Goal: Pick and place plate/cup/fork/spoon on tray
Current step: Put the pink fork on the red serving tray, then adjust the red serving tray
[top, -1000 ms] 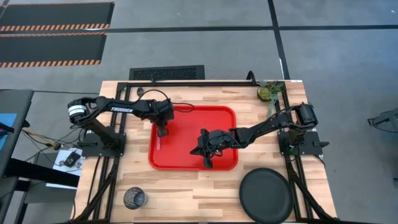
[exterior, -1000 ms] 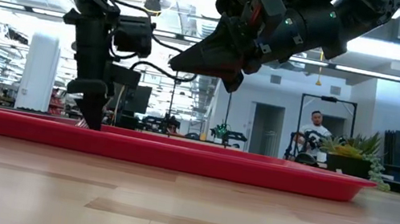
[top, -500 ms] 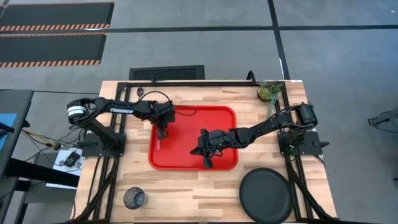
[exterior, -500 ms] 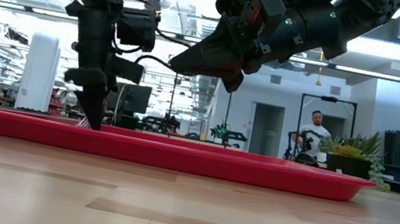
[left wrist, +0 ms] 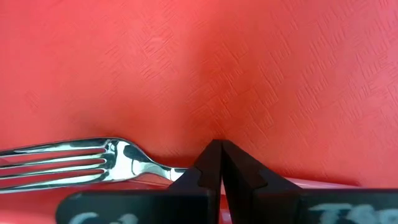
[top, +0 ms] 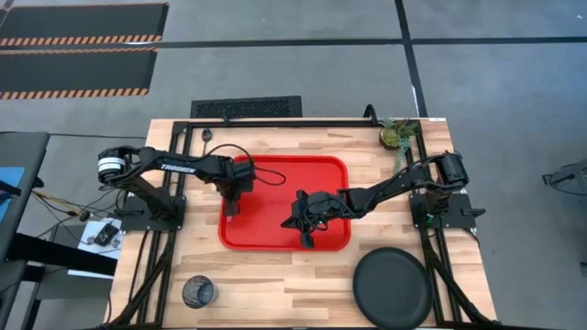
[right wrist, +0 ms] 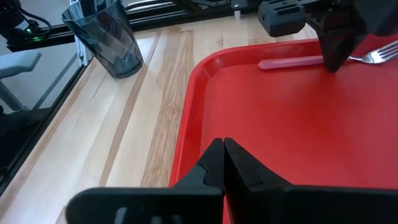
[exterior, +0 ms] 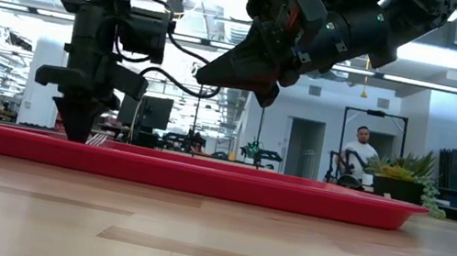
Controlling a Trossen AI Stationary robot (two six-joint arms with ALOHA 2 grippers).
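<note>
**Fork down on the tray, both hands shut and empty**

Left hand (top: pixel 233 193) low over the tray's (top: pixel 321 170) left edge, fingers together, clamped on nothing; tips just beside the fork (right wrist: pixel 311 61), which lies flat on the red floor along that left lip, tines (left wrist: pixel 62 163) pale and handle red; right hand (top: pixel 306 236) poised above the tray's near edge, fingers pressed together, holding nothing; plate (top: pixel 393 288) resting on the desk (top: pixel 275 284) at the near right corner, off the tray; cup (top: pixel 198 292) upright near the near left corner, well apart from the tray; spoon not discernible.
</note>
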